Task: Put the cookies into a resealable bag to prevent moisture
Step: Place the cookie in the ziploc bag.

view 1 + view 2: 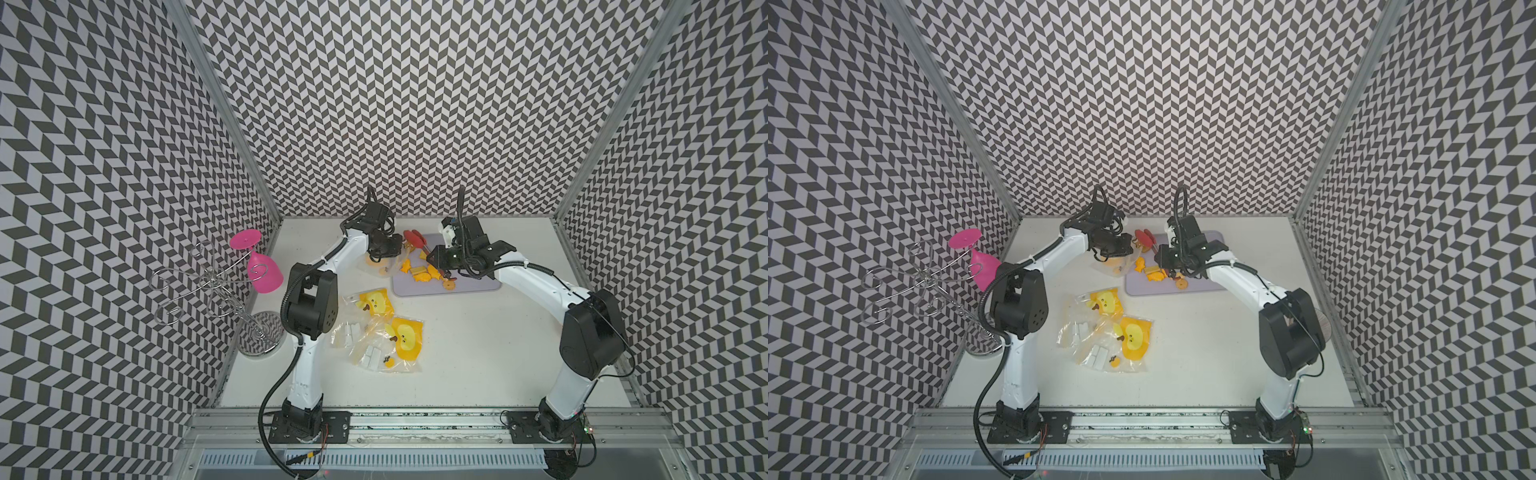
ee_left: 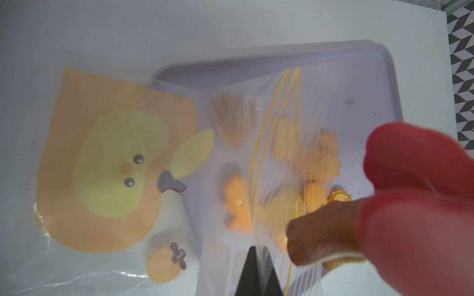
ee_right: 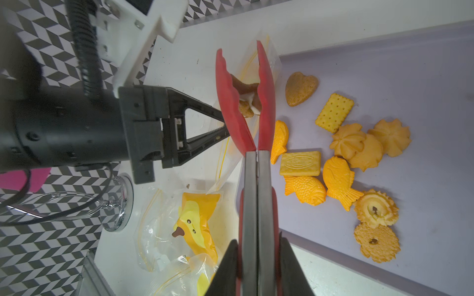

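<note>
Lying clustered: orange-yellow moulded cookies (image 3: 336,179)

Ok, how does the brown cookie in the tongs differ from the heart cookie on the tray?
The star cookie is pinched between the red tips of the tongs, beside the bag; the heart cookie lies flat on the tray. The star cookie is darker brown and pointed, the heart cookie tan and rounded. Both are brownish.

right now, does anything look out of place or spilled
Nothing spilled or broken. The only untidy spot: spare clear plastic bags with yellow fruit prints lie crumpled and overlapping on the white table.
</note>
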Action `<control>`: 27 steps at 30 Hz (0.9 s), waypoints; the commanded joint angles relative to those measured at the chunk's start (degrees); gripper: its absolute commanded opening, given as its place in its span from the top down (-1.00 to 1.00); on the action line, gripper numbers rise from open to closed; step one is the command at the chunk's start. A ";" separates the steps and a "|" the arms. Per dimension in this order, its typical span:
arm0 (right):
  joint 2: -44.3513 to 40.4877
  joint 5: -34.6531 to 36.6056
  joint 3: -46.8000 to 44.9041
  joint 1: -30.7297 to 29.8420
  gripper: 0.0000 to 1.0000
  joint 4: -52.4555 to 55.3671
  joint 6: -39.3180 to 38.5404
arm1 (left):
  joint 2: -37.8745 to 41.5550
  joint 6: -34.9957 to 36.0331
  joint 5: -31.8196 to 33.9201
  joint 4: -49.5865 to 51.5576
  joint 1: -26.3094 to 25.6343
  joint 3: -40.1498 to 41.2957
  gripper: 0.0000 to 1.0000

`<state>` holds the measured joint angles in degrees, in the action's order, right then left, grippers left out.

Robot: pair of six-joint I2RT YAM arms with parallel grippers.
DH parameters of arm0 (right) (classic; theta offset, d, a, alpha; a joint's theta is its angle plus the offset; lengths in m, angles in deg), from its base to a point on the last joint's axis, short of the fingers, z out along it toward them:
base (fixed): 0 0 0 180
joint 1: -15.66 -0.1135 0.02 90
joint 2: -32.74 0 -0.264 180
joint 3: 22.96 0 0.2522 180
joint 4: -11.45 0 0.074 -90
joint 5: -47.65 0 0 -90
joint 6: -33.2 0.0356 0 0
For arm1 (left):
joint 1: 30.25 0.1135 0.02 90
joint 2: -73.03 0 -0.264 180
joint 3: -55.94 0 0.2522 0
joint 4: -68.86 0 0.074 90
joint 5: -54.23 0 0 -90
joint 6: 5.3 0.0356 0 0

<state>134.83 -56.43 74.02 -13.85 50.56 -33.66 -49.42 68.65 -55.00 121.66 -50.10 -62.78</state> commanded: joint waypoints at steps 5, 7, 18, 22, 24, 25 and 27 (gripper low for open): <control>1.09 6.23 1.61 -1.39 0.76 -0.42 -4.28 | -0.11 0.78 -0.72 -0.46 -0.26 -0.63 1.00; 1.45 7.77 1.60 -1.92 0.76 0.20 -5.60 | 0.02 0.79 -0.68 -0.47 -0.25 -0.67 1.00; 4.42 13.13 2.82 -4.63 0.78 3.42 -9.13 | 0.02 0.60 -1.33 -0.64 -0.04 -0.62 1.00; 5.58 14.05 3.54 -5.02 0.80 4.93 -9.51 | 0.05 0.59 -1.54 -0.76 0.00 -0.67 1.00; 5.50 13.02 3.53 -5.02 0.80 4.57 -8.93 | -0.04 0.58 -1.70 -0.79 0.00 -0.60 1.00; 5.39 11.74 3.68 -4.94 0.80 4.25 -8.43 | -0.07 0.58 -1.95 -0.83 0.00 -0.53 1.00; 5.17 8.66 4.12 -4.76 0.80 3.16 -7.13 | -0.18 0.57 -2.30 -0.82 0.02 -0.63 1.00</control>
<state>140.47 -45.18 75.79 -18.60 56.72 -41.53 -49.42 68.60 -56.09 121.66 -50.10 -62.76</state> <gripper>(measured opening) 0.228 0.047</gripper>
